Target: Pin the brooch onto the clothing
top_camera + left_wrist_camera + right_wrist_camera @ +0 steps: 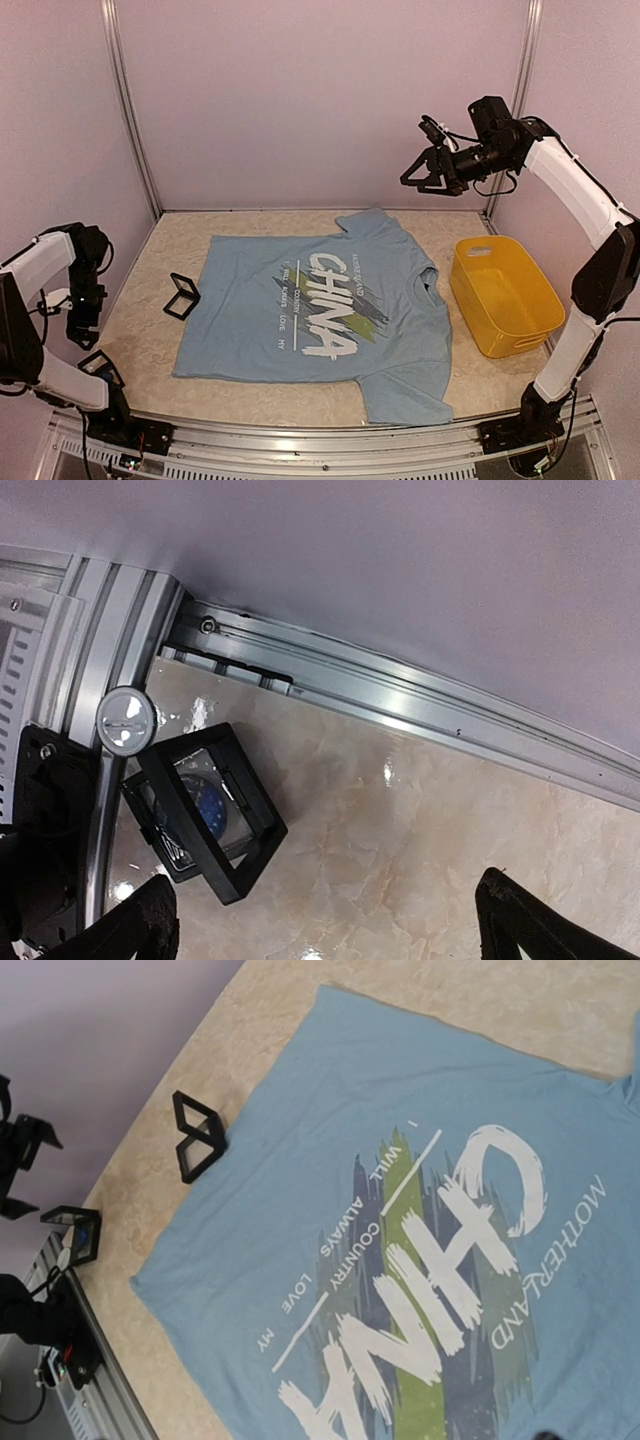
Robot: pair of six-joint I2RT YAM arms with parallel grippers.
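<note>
**Top view.** The T-shirt [300,310] lies spread flat in the middle of the desk [150,250], print up, with its collar toward 3 o'clock. Just beside the collar, at 3 o'clock, stands a yellow basket [468,310]; only its own yellow floor and walls show inside. At 9 o'clock, just off the hem, an open case [182,296] of two hinged black frames sits with the desk showing through them. A second case [100,367] sits at 8 o'clock, in the near left corner. The left fingers [82,322] hang over the desk's left edge, just beyond that case. The right fingers [420,180] are high in the air toward 1 o'clock, spread apart and gripping nothing.

**Left wrist view.** The left fingers stand wide apart at the bottom edge, with bare desk between them and nothing in their hold. The second case lies tilted at 9 o'clock against the aluminium rail [400,695]. A round blue patch shows inside its frame, but what it is cannot be told. At the case's 11 o'clock corner lies the brooch [125,720], pale back up with a thin bar across it, well apart from the T-shirt.

**Right wrist view.** The camera looks down on the T-shirt's white lettering. The open case stands at 10 o'clock, just off the fabric. The second case is at 8 o'clock by the rail, with a spot of blue inside.
</note>
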